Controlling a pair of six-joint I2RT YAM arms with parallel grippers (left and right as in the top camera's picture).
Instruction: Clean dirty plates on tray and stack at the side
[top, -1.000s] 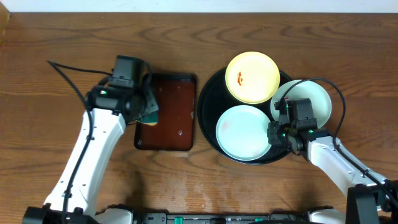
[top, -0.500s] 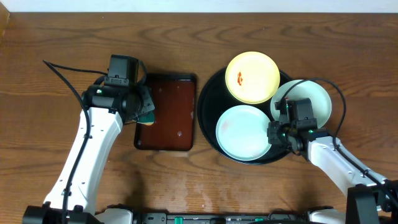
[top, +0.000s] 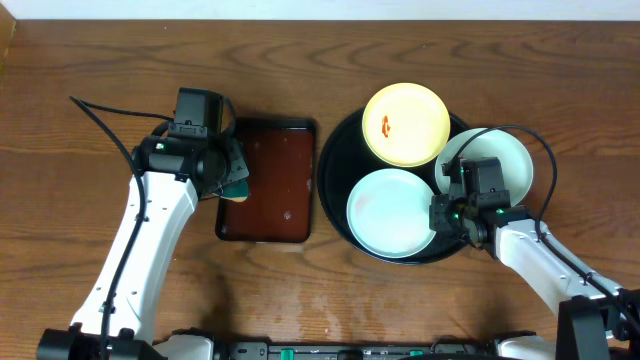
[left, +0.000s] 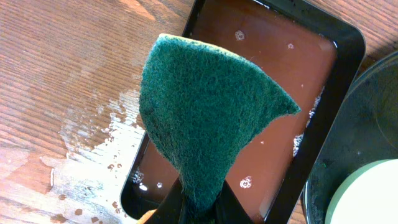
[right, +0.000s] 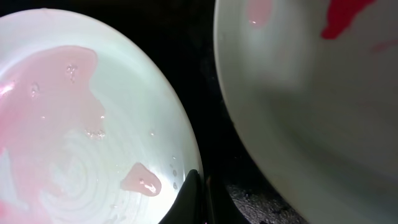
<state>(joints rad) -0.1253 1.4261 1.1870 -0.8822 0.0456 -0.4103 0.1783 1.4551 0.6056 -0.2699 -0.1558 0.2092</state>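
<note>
Snapping your right jaws shut on the rim of the mint plate (right: 81, 124), you've got the sponge (left: 205, 118) gripped in your left jaws, ready to wipe.

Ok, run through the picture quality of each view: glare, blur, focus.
Overhead: sharp and evenly lit, but the yellow plate glows washed-out at its middle. Left wrist: the sponge is crisp; the wet patch on the table glares white. Right wrist: very close, the right-hand plate and its red smear are blurred, the left-hand plate sharper.
</note>
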